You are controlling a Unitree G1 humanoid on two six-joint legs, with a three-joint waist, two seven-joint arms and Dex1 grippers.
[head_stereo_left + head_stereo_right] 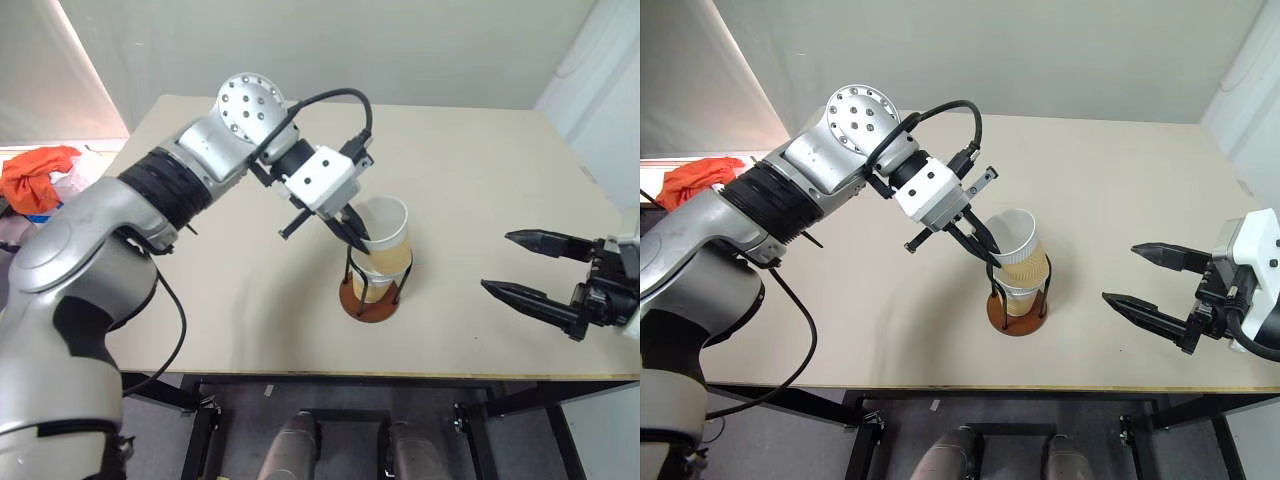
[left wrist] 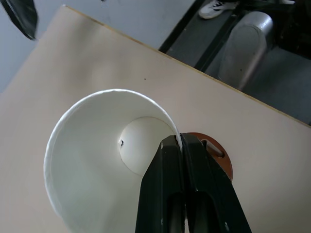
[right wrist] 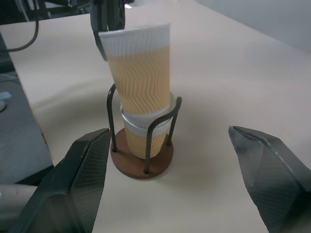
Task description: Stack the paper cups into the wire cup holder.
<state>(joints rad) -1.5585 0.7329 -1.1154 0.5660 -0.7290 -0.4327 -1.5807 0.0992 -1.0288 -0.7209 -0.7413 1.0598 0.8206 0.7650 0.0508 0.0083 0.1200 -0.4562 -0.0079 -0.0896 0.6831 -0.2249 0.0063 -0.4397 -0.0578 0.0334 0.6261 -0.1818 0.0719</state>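
Left tool pinches rim of top paper cup, tilted, partly nested on cups in wire cup holder; not seated yet. Right tool released, well apart above surface.

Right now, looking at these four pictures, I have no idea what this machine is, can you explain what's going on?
It is a humanoid robot with two arms, each ending in a two-fingered black gripper. Two pictures come from cameras in its head, looking down over a tan table. The other two come from cameras on its wrists.

On the table stands a wire cup holder with paper cups already in it. The left gripper is shut on the rim of the top paper cup, which sits tilted in the stack. The right gripper hangs open and empty off to the side. An orange cloth lies beyond the table.
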